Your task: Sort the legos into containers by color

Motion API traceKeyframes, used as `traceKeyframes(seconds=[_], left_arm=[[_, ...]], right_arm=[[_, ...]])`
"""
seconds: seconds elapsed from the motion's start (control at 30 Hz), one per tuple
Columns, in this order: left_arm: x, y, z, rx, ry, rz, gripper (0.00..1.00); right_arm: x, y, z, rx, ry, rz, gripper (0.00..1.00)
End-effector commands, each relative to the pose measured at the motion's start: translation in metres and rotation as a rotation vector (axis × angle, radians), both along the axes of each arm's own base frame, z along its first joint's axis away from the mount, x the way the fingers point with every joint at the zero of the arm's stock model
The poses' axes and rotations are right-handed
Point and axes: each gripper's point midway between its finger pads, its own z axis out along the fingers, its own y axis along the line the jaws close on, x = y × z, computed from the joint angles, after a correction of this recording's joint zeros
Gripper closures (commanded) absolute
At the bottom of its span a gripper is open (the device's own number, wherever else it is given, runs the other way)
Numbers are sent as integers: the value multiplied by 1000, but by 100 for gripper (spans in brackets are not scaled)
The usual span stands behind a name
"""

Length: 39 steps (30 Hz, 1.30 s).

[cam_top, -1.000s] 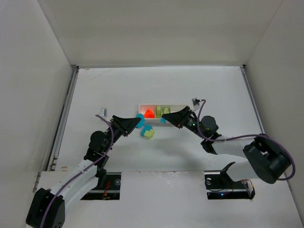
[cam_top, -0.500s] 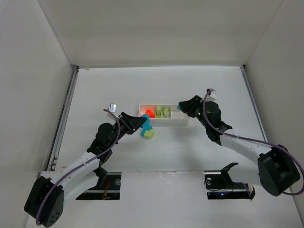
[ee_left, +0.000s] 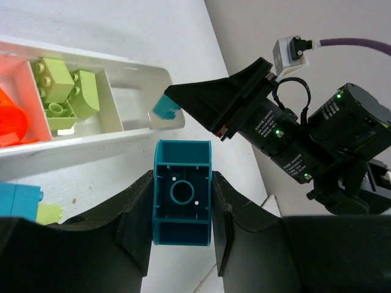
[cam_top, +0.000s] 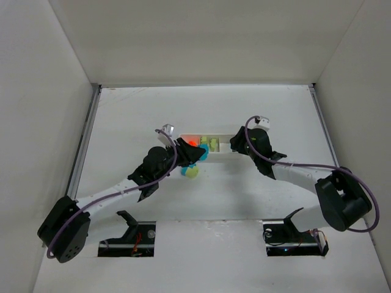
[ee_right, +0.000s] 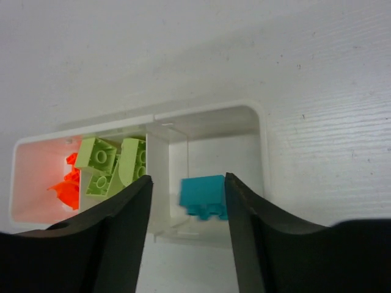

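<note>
The white tray [cam_top: 221, 155] holds orange-red legos [cam_top: 192, 141] in its left compartment and yellow-green legos [cam_top: 211, 144] in the middle one. My left gripper [ee_left: 182, 175] is shut on a teal lego [ee_left: 182, 201], underside toward the camera, just in front of the tray [ee_left: 142, 125]. My right gripper [ee_right: 187, 180] hangs open over the right compartment. A second teal lego [ee_right: 204, 195], blurred, sits between its fingers, near the right finger and apart from the left one. A loose teal lego [ee_left: 18, 198] and a yellow-green lego [cam_top: 192, 173] lie on the table before the tray.
Both grippers crowd the tray's near side; the right gripper's tip [ee_left: 174, 97] is close beside my left one, and lower. White walls enclose the table on the left, back and right. The arm bases sit at the near edge.
My left gripper carried its teal lego right, up to the tray. My right gripper went to the tray's right compartment with its teal lego, and its fingers now stand wider than that lego.
</note>
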Motion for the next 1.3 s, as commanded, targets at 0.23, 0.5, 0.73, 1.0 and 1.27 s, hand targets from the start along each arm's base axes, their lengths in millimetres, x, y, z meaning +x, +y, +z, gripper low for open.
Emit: traceKeyframes(seconds=[0.23, 0.5, 0.73, 1.0, 1.27], left_arm=[[30, -54, 25, 90, -126, -24, 85], [66, -104, 0, 254, -140, -54, 84], [94, -133, -26, 428, -224, -98, 83], [104, -150, -51, 486, -212, -136, 80], [117, -150, -63, 439, -155, -120, 68]], right_arm=[[6, -5, 57, 58, -145, -13, 39], [-16, -89, 54, 144, -186, -280, 75], [-18, -81, 54, 231, -199, -239, 69], [-22, -80, 63, 261, -226, -226, 63], [-23, -82, 65, 264, -236, -232, 57]])
